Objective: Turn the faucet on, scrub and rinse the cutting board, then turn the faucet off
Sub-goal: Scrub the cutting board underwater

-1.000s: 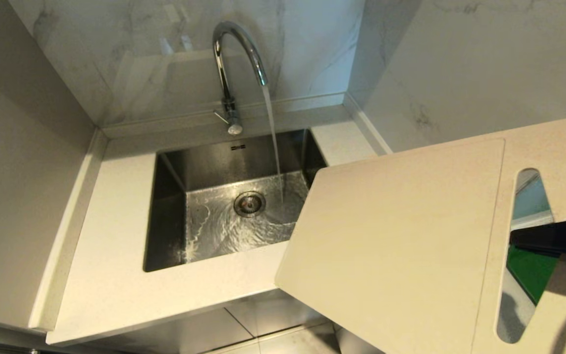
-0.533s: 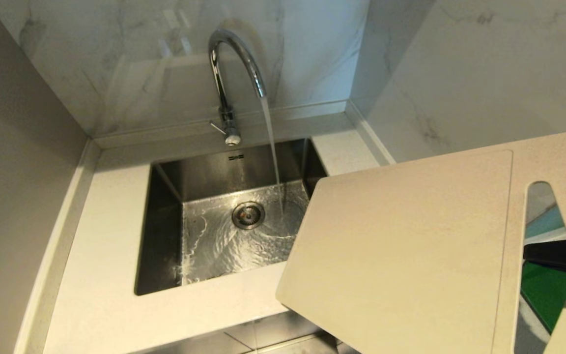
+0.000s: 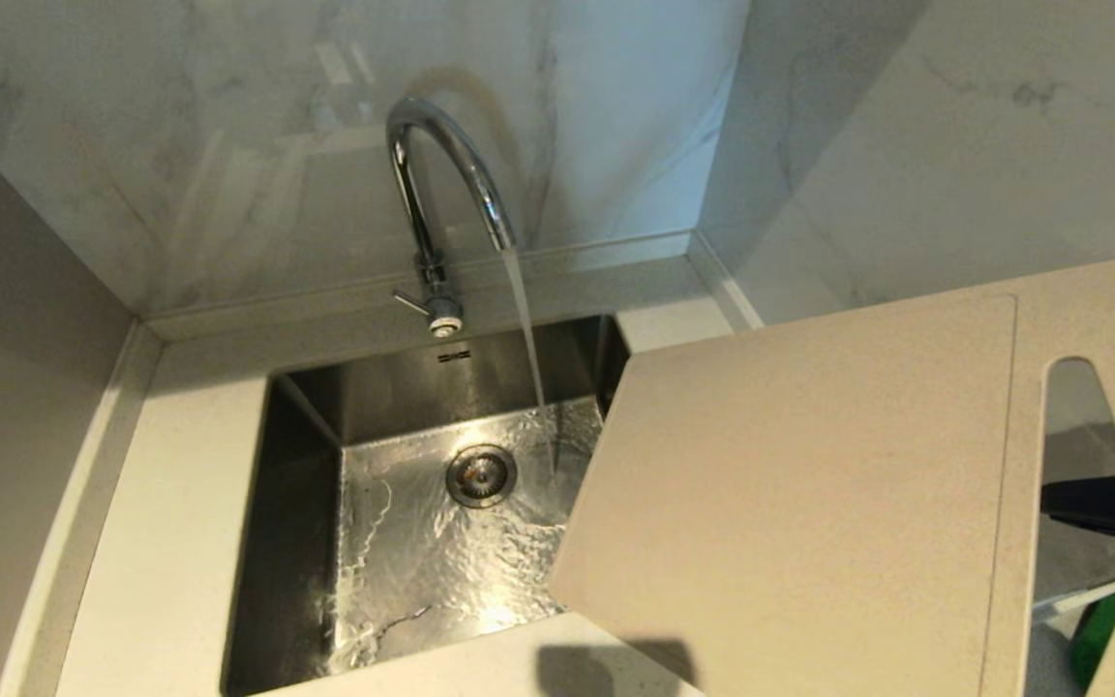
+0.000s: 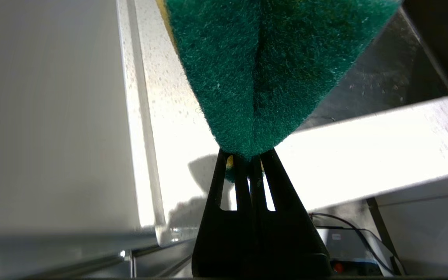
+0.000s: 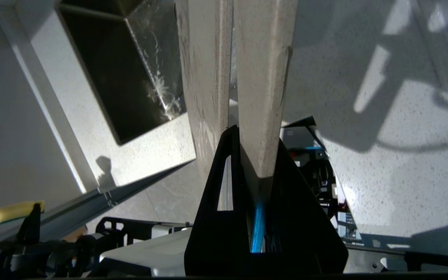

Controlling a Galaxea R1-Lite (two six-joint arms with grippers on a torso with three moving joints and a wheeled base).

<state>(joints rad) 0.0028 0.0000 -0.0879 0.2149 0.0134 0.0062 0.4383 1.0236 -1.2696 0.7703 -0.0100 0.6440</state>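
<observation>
White marble-veined wall tiles point(image 3: 228, 145) with a glossy face rise behind a pale speckled stone countertop point(image 3: 170, 542), into which a square stainless steel sink point(image 3: 306, 503) is set, its brushed floor rippled with running water around a round drain point(image 3: 481, 475). The cutting board point(image 3: 790, 503), a large flat cream-white plastic rectangle with rounded corners, a faint groove line near its border and a pointed handle slot, is held in the air at a tilt on the right, its near-left corner overhanging the sink's right rim; it lies just to the right of the water stream and does not touch it. The right gripper point(image 5: 247, 155), black and wedge-shaped, is clamped on the board's handle end, one finger passing through the slot. The faucet point(image 3: 441, 194), a shiny chrome gooseneck with a thin side lever and round knob base, stands behind the sink and pours a thin stream into the basin. The left gripper point(image 4: 247, 159), low beside the counter's front edge and well apart from the board, is pinched together on a folded green scouring sponge point(image 4: 266, 70) of coarse fibrous texture with a yellow foam backing.
</observation>
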